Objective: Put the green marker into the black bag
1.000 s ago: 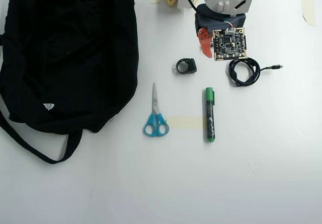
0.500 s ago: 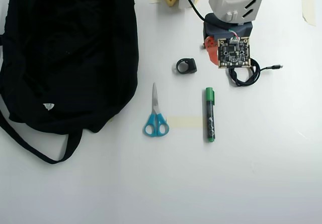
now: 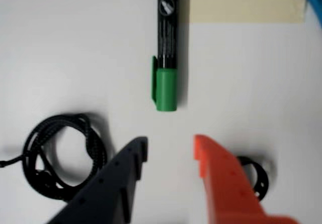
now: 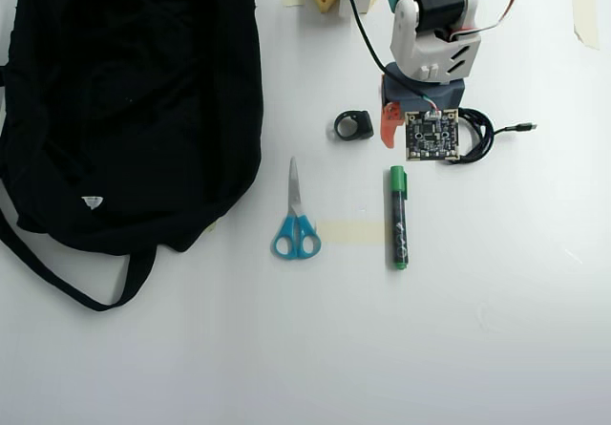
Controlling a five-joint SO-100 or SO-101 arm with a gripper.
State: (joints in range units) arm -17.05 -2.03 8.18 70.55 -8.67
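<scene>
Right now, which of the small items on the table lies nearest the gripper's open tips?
The green marker: its cap end points at the gripper, while the coiled cable and black ring lie off to either side.

A white table (image 4: pixel 496 349) carries everything. The black bag (image 4: pixel 124 100) sprawls over its left side in the overhead view. Blue-handled scissors (image 4: pixel 295 223) lie beside a strip of tape (image 4: pixel 349 232), the green marker (image 4: pixel 397 217) across the tape's end. A small black ring (image 4: pixel 352 125) and coiled cable (image 4: pixel 477 131) lie further up.
</scene>
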